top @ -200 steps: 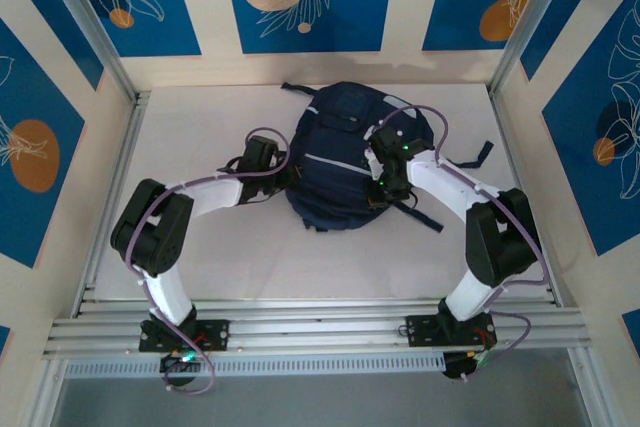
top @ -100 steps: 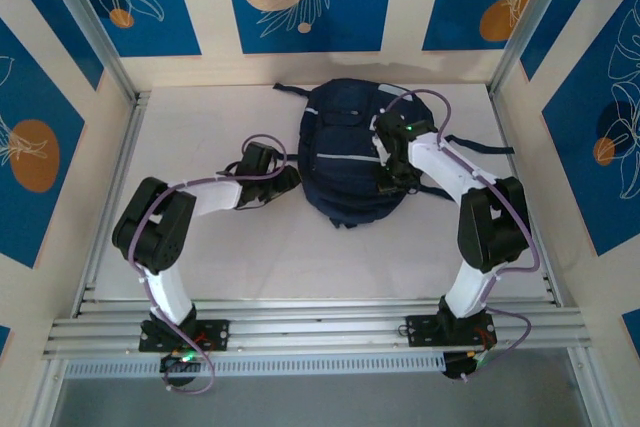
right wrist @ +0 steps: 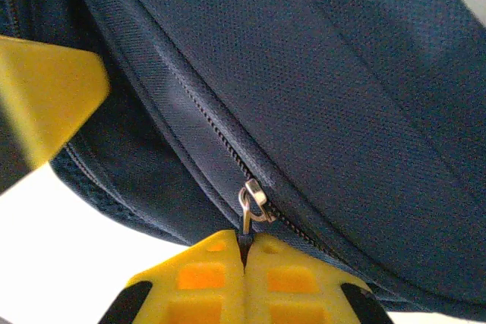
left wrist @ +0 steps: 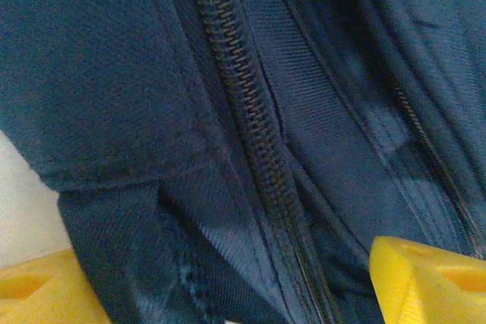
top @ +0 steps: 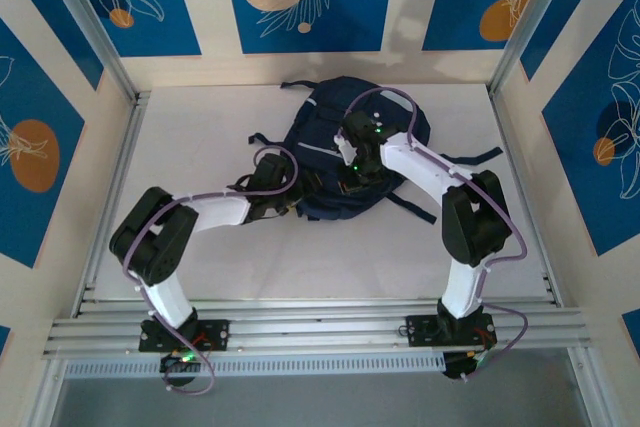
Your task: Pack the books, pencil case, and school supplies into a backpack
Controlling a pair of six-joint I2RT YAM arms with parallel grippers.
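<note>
The navy-blue backpack (top: 325, 142) lies at the back middle of the table, with straps trailing on both sides. My right gripper (right wrist: 244, 252) is shut on the backpack's metal zipper pull (right wrist: 250, 202), at the bag's near edge (top: 352, 182). My left gripper (top: 285, 202) is at the bag's near left side, open. Its yellow fingertips (left wrist: 425, 278) stand wide apart over the fabric, and the closed zipper line (left wrist: 250, 134) runs between them, held by nothing. The books, pencil case and school supplies are out of view.
White tabletop (top: 200, 137) surrounds the bag, with patterned walls on three sides and metal rails (top: 320, 332) at the near edge. A dark strap (top: 478, 157) reaches toward the right wall. A yellow wedge (right wrist: 45, 89) juts in at the upper left of the right wrist view.
The left gripper has opened and let go of the bag's side. The right gripper, still shut, has drawn leftward, and the backpack has turned and shifted left with it.
</note>
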